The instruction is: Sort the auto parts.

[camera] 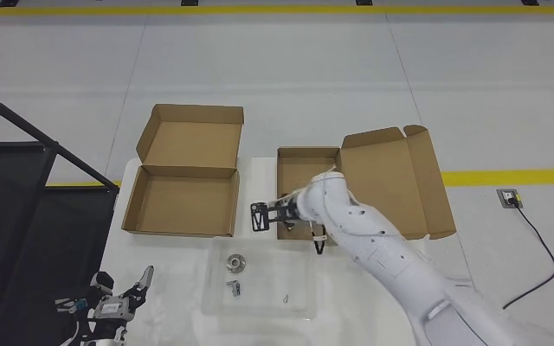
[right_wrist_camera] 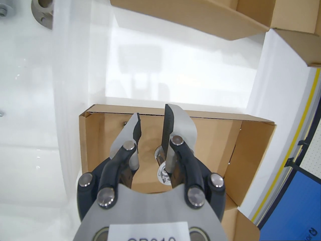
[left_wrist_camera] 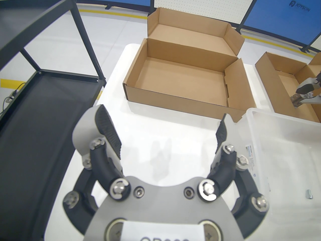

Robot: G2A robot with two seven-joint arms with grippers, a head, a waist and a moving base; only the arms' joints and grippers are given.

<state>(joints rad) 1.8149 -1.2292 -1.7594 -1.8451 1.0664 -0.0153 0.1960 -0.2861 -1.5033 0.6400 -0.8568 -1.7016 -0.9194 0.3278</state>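
A clear plastic bin (camera: 299,285) at the table's front holds a round metal flange (camera: 235,261), a small bracket (camera: 232,287) and a tiny bolt (camera: 286,299). Behind it stand two open cardboard boxes, the left box (camera: 182,203) and the right box (camera: 303,169). My right gripper (right_wrist_camera: 153,117) hangs open over the near-left corner of the right box (right_wrist_camera: 253,156), nothing between its fingers. A shiny metal part (right_wrist_camera: 160,170) lies on the box floor beneath it. My left gripper (left_wrist_camera: 163,116) is open and empty over bare table, left of the bin (left_wrist_camera: 283,136).
A black metal rack (camera: 39,233) stands close against the table's left side. The right box's lid (camera: 394,182) lies folded open to the right. The left box (left_wrist_camera: 185,76) is bare inside. A cable runs on the floor at the far right.
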